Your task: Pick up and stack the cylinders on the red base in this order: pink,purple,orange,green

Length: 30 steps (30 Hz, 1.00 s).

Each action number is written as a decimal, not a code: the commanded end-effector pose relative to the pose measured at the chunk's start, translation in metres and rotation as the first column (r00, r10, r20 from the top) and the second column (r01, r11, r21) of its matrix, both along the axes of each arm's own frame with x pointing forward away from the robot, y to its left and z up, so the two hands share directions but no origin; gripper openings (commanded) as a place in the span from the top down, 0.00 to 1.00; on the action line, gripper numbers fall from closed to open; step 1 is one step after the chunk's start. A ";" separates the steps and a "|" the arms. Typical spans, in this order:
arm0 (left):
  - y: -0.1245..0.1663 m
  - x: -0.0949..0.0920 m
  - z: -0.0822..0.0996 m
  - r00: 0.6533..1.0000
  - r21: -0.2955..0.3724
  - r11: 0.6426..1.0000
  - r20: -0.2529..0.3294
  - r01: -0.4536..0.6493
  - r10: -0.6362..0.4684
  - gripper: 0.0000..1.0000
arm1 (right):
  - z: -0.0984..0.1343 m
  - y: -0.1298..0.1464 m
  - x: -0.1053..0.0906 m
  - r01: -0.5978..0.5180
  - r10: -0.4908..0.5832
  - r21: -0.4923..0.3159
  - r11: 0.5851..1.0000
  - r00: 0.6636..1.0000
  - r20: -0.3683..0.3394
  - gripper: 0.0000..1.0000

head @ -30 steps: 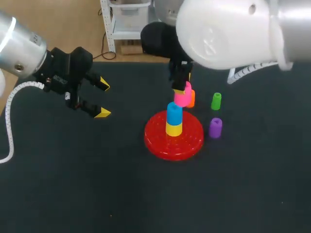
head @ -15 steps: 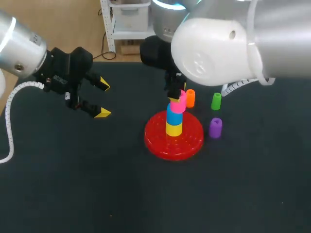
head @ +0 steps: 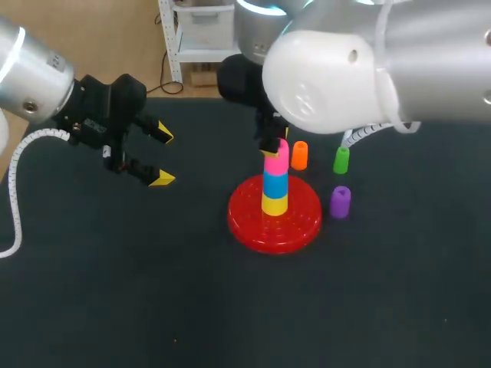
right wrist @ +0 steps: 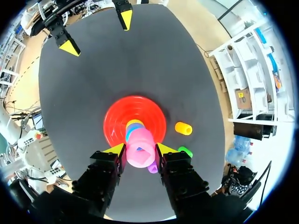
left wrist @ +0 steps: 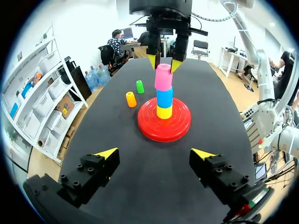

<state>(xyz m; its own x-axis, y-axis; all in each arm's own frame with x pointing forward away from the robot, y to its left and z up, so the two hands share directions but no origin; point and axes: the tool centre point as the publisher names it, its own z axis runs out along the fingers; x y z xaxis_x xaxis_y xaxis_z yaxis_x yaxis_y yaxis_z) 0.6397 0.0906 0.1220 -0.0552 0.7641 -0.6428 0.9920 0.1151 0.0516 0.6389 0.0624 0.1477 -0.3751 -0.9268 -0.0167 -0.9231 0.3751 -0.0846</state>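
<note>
The red base (head: 245,218) carries a yellow cylinder (head: 275,204) with a blue cylinder (head: 275,185) on top. The pink cylinder (head: 277,161) sits right over the blue one, and my right gripper (head: 270,144) is shut on it from above; in the right wrist view both yellow-tipped fingers press the pink cylinder (right wrist: 140,149). Behind the base stands the orange cylinder (head: 299,155). The green cylinder (head: 341,159) and the purple cylinder (head: 340,202) stand right of the base. My left gripper (head: 162,158) hangs open and empty well to the left of the base (left wrist: 163,126).
The dark table top (head: 153,291) spreads wide in front of and left of the base. The orange (left wrist: 131,99) and green (left wrist: 139,87) cylinders stand close together beside the base.
My right gripper has carried the pink cylinder leftward and down, from beside the stack's top to directly over the blue cylinder. The left arm has kept still.
</note>
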 end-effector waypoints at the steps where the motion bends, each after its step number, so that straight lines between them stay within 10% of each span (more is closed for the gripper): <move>1: 0.000 -0.001 0.000 1.000 -0.001 1.000 0.003 0.000 0.000 0.00 | -0.003 0.002 0.002 -0.003 0.003 0.004 1.000 1.000 -0.008 1.00; 30: 0.000 -0.001 0.000 1.000 -0.001 1.000 0.003 0.000 0.000 0.00 | -0.030 -0.003 0.005 0.029 -0.027 0.020 0.999 0.997 -0.069 1.00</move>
